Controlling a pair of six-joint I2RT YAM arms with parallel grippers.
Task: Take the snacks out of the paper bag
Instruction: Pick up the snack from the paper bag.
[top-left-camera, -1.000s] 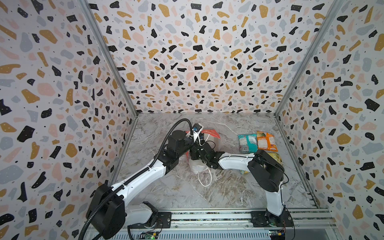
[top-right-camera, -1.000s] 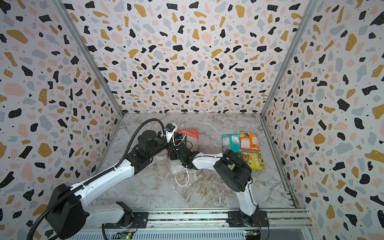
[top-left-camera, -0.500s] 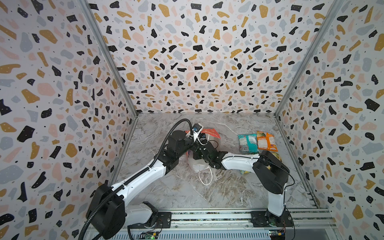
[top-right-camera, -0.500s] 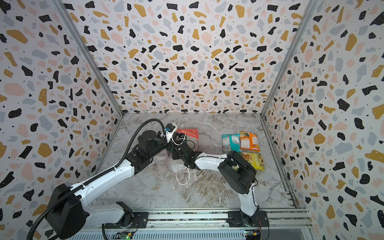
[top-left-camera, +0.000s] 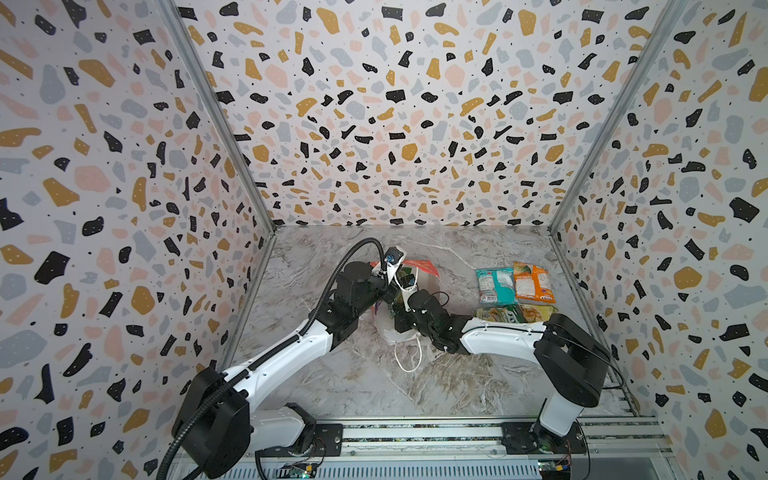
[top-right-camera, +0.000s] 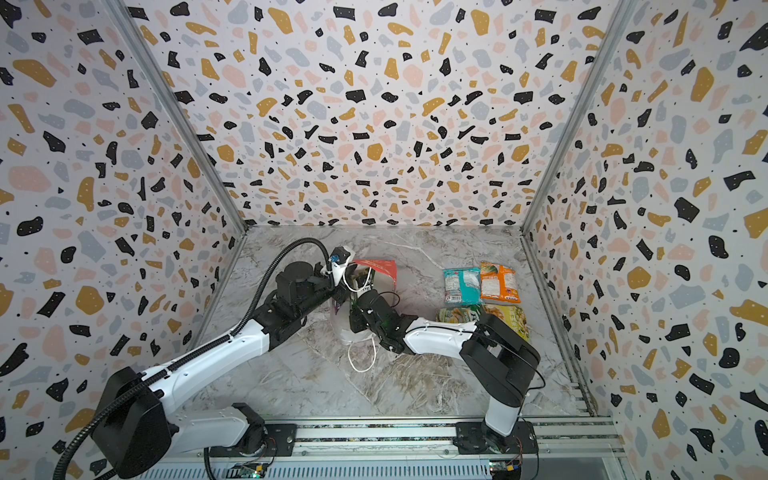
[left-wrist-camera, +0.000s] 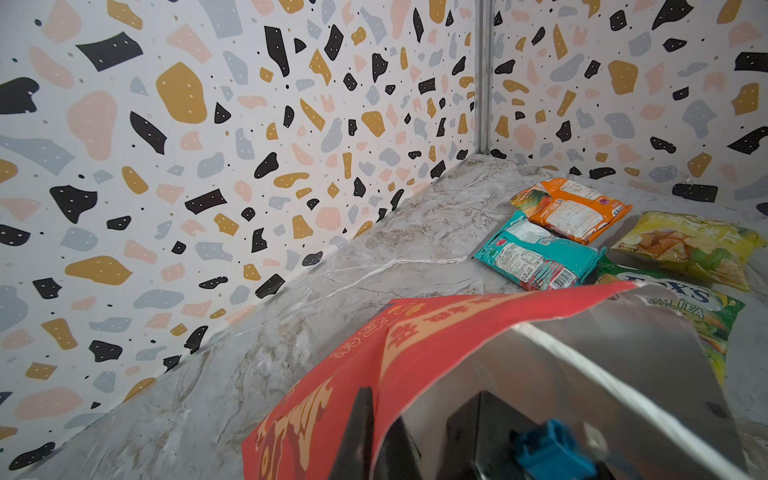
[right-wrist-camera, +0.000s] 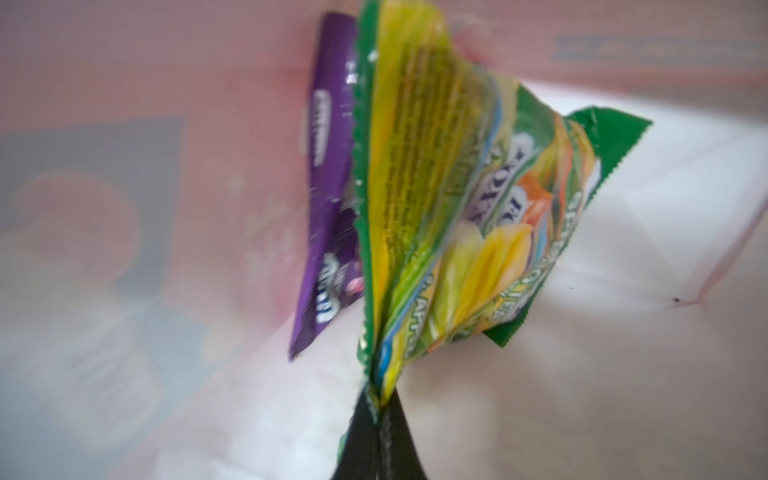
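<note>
The red paper bag (top-left-camera: 419, 266) stands mid-table with its white inside showing. My left gripper (left-wrist-camera: 380, 415) is shut on the bag's wall at the rim, one finger outside and one inside. My right gripper (right-wrist-camera: 378, 399) reaches into the bag and is shut on the edge of a green-yellow FOX'S packet (right-wrist-camera: 436, 208). A purple packet (right-wrist-camera: 328, 187) leans against the bag's inner wall behind it. To the right of the bag, teal (top-left-camera: 494, 284), orange (top-left-camera: 532, 282), yellow (top-left-camera: 540, 311) and green-yellow (top-left-camera: 498, 313) packets lie on the table.
A white cord handle (top-left-camera: 409, 357) of the bag trails on the marble table toward the front. Terrazzo-patterned walls close in the left, back and right sides. A metal rail (top-left-camera: 415, 432) with both arm bases runs along the front edge.
My right gripper has shut on the green-yellow packet inside the bag, and its elbow has swung to the right. The left arm and the bag have stayed put.
</note>
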